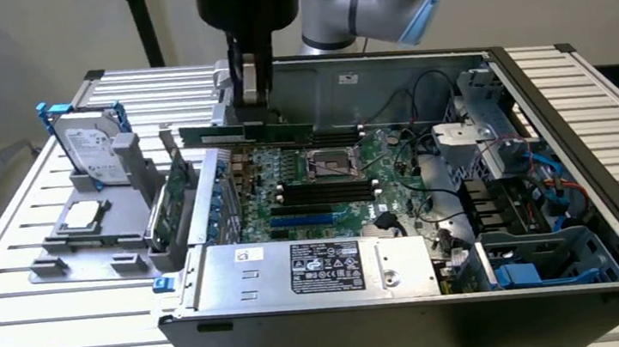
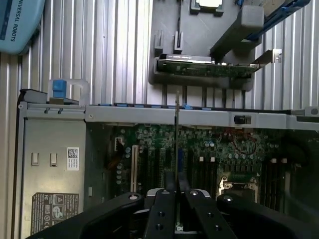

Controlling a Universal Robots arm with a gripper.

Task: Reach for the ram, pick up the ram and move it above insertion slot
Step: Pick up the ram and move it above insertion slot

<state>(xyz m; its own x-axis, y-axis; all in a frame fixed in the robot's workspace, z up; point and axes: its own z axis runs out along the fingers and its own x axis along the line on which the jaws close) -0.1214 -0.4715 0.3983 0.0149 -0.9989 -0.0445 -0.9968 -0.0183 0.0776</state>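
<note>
One gripper (image 1: 250,93) clamping ram (image 1: 246,133) edge-on.

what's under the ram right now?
The ram, pinched edge-on in the claw, hangs over the open case's motherboard with its dark memory slots. The exact slot beneath is hidden by the stick itself.

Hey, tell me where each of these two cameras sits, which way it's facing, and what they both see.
Exterior view: sits off the arm, above and in front of the open computer case, looking down into it; the arm's blue-grey joint and the gripper holding the ram show.
Wrist view: sits on the wrist, looking down past the black fingers along the edge-on ram to the motherboard.
Shared: ram, motherboard, power supply, and grey parts holder on the slatted table.
</note>
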